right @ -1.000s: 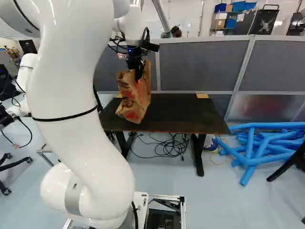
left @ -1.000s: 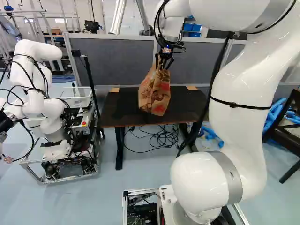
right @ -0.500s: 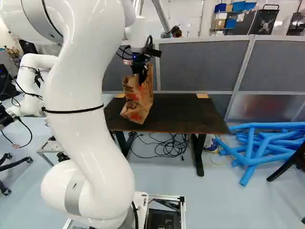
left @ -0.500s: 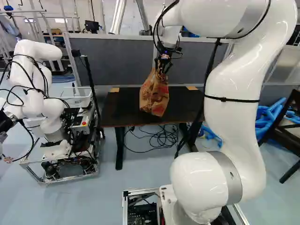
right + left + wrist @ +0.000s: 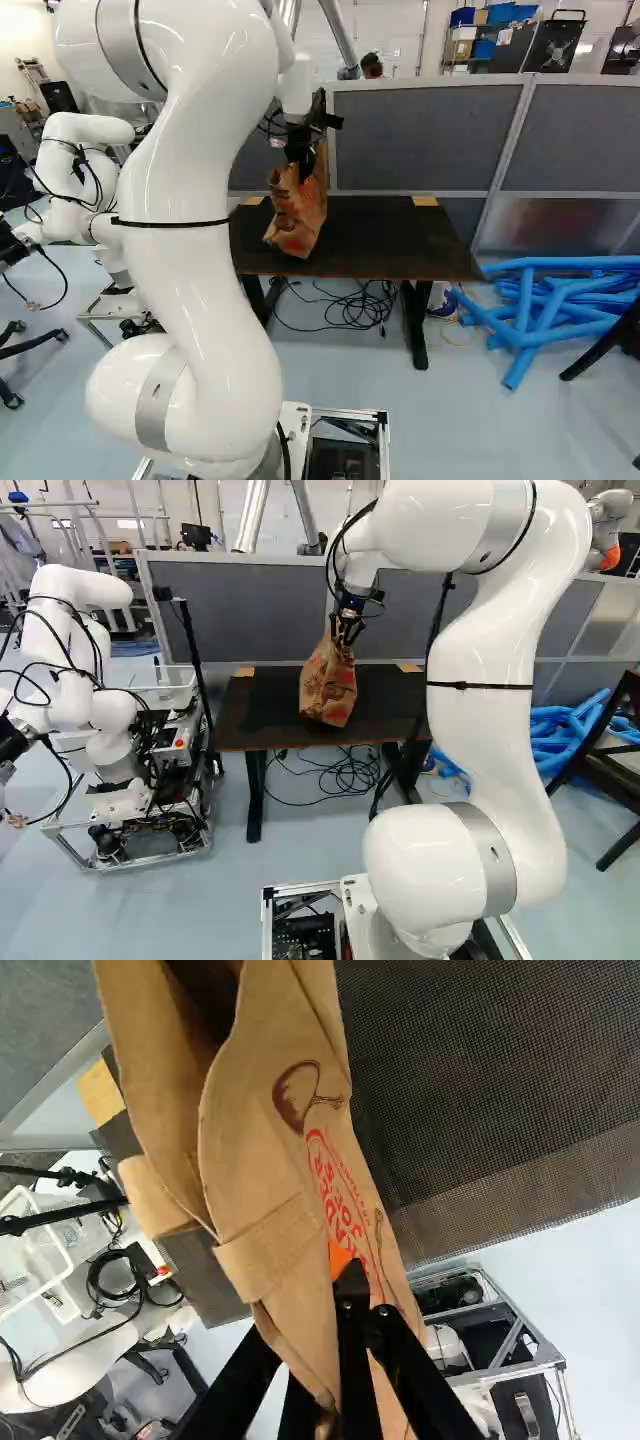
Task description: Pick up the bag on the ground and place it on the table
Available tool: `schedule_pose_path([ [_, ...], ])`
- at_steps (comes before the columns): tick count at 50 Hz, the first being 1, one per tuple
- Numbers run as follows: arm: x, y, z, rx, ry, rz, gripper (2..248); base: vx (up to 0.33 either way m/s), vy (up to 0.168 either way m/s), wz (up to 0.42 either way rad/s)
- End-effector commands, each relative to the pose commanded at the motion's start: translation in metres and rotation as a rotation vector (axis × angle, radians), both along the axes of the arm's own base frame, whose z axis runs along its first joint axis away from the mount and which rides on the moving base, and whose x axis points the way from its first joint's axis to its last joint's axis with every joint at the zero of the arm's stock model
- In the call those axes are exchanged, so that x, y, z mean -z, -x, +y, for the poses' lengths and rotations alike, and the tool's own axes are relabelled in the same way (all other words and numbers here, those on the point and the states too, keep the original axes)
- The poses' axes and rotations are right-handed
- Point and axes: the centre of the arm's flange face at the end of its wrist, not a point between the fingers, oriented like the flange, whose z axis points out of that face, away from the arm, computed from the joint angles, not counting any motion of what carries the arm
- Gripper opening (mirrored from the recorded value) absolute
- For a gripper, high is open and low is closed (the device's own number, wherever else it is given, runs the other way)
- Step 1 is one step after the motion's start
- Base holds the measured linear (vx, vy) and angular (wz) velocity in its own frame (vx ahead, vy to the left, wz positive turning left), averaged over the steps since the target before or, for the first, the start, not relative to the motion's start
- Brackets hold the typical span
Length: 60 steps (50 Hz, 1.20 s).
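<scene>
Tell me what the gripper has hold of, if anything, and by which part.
The gripper holds the brown paper bag, pinched at its upper end, with the rest hanging below.

I saw the tabletop (image 5: 400,240) ahead, dark and fine-meshed | a tan patch (image 5: 244,671) showed at its far left corner | second tan patch (image 5: 425,200), far right

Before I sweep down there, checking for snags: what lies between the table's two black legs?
A loose tangle of black cable on the floor, visible in both base views.
</scene>
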Motion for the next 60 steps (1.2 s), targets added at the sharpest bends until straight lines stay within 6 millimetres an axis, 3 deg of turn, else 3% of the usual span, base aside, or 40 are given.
schedule_pose_path([
  [29,0.041,-0.030,-0.008,0.018,0.006,-0.021,22,0.000,0.000,0.000],
  [54,0.045,-0.031,-0.008,0.018,0.006,-0.018,24,0.000,0.000,0.000],
  [55,0.045,-0.031,-0.008,0.018,0.006,-0.018,52,0.000,0.000,0.000],
  [59,0.045,-0.031,-0.008,0.018,0.006,-0.018,52,0.000,0.000,0.000],
  [60,0.045,-0.031,-0.008,0.018,0.006,-0.018,85,0.000,0.000,0.000],
])
